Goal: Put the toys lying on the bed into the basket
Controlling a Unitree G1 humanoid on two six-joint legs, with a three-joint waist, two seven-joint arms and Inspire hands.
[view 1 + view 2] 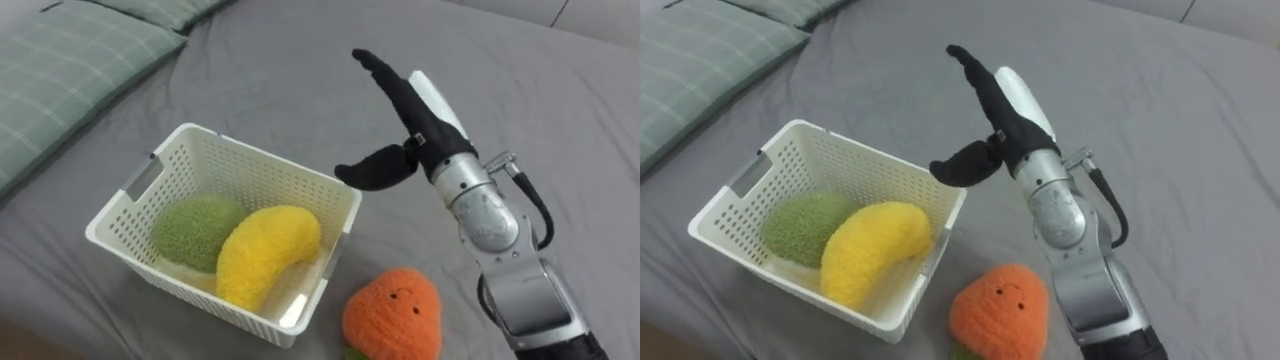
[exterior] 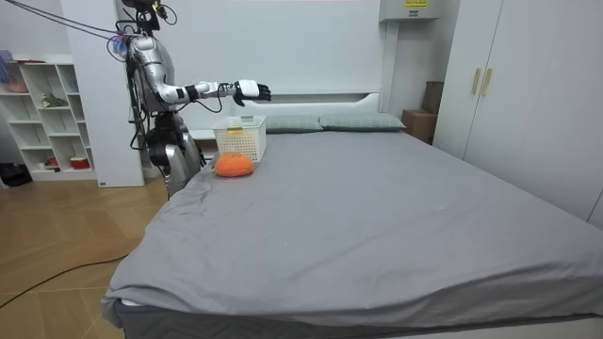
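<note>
Hovering the right hand (image 1: 425, 125), fingers straight and empty, by the white perforated plastic basket (image 1: 250, 175), round orange plush toy (image 1: 392, 315) lying below, nearer the body, on the grey bed (image 1: 270, 70).

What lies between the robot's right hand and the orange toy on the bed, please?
Only bare grey sheet, as the left eye view shows. The right hand hovers open above it, and the orange toy lies beside the basket.

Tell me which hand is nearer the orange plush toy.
Right, as far as the pictures settle it. The right hand hangs open in the air, above and beyond the orange plush toy, beside the white basket's rim, touching neither.
</note>
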